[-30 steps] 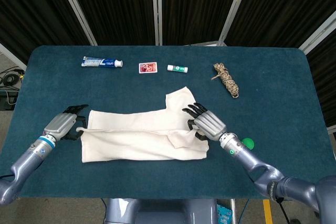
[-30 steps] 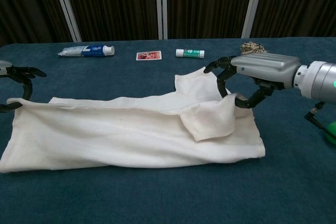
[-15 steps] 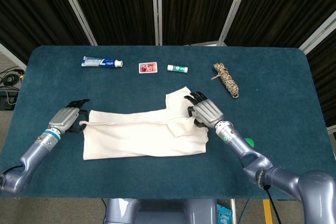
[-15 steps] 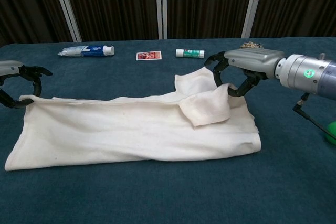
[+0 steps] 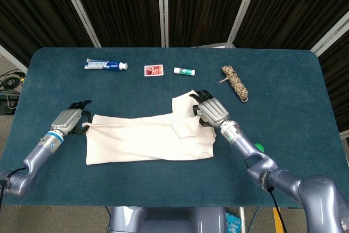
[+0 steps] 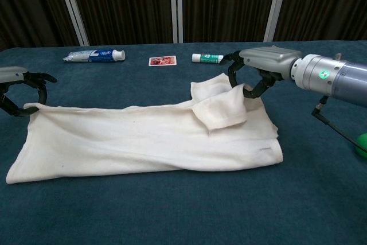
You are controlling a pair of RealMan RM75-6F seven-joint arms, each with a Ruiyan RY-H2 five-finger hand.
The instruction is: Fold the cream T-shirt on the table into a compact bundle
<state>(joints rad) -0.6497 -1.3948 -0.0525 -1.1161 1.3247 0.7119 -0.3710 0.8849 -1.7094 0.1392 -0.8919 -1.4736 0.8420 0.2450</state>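
Chest view: the right hand [image 6: 256, 72] pinches the cream T-shirt [image 6: 143, 142] (a folded-over flap). The left hand [image 6: 20, 87] grips its far corner. The toothpaste tube [image 6: 94, 55] lettering is unreadable.

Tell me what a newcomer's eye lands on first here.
The cream T-shirt, lying as a long pale band across the middle of the dark blue table, stands out most. Next come the two metal hands at its ends: the left hand grips the left corner, and the right hand pinches a folded flap near the right end.

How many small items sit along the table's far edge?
4: toothpaste far left, card beside it, white tube center, rope bundle right. A green thing lies nearer, partly hidden.
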